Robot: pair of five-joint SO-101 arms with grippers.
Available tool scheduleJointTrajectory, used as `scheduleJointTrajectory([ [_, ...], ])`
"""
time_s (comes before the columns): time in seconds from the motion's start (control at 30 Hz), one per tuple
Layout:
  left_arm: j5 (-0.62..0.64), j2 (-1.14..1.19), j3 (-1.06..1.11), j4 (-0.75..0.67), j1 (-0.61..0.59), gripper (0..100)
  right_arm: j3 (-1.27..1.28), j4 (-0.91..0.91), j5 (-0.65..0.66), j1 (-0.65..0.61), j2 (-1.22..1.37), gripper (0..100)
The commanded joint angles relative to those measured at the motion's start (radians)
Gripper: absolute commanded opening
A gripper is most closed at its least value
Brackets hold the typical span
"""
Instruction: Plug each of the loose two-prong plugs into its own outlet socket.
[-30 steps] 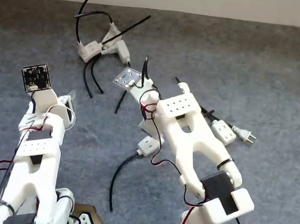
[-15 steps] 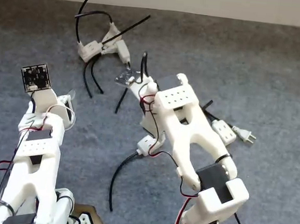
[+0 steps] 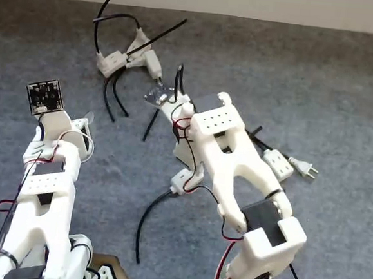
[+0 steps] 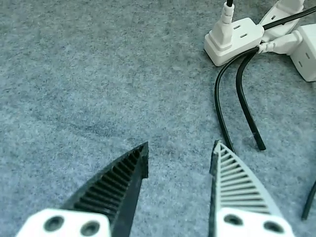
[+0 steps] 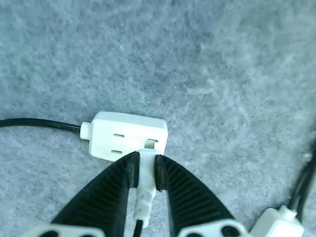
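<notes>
My right gripper (image 5: 146, 159) is shut on a white two-prong plug (image 5: 145, 170). The plug's front touches the side of a white outlet socket (image 5: 127, 140) lying on the grey carpet, at its nearest pair of slots. In the high view that socket (image 3: 184, 182) lies under the right arm's wrist, its black cord curving toward the front. My left gripper (image 4: 180, 145) hangs open over bare carpet, nothing between its fingers. Farther off sits another socket (image 4: 233, 35) with a plug standing in it. A loose plug (image 3: 304, 167) lies beside a third socket (image 3: 277, 163) at the right.
A cluster of sockets and plugs (image 3: 125, 60) with black cords lies at the back left. Two black cord ends (image 4: 247, 113) trail across the carpet ahead of the left gripper. The carpet's far edge meets a pale wall (image 3: 249, 2).
The right arm has shifted only slightly, with the held plug against the socket. The left arm has stayed still.
</notes>
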Motion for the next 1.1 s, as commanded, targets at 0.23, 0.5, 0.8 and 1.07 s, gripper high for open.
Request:
scheduleJointTrajectory([
  [0.23, 0.012, -0.015, -0.004, -0.021, -0.002, 21, -0.031, -0.005, -0.040, 0.012, 0.068, 0.8],
  [0.5, 0.012, -0.015, -0.004, -0.021, -0.002, 21, -0.025, -0.002, -0.161, 0.012, 0.074, 0.8],
  [0.8, 0.012, -0.015, -0.004, -0.021, -0.002, 21, -0.035, 0.021, -0.183, 0.013, 0.205, 1.3],
  [1.07, 0.012, -0.015, -0.004, -0.021, -0.002, 22, -0.228, 0.122, -0.315, 0.028, 0.205, 10.2],
])
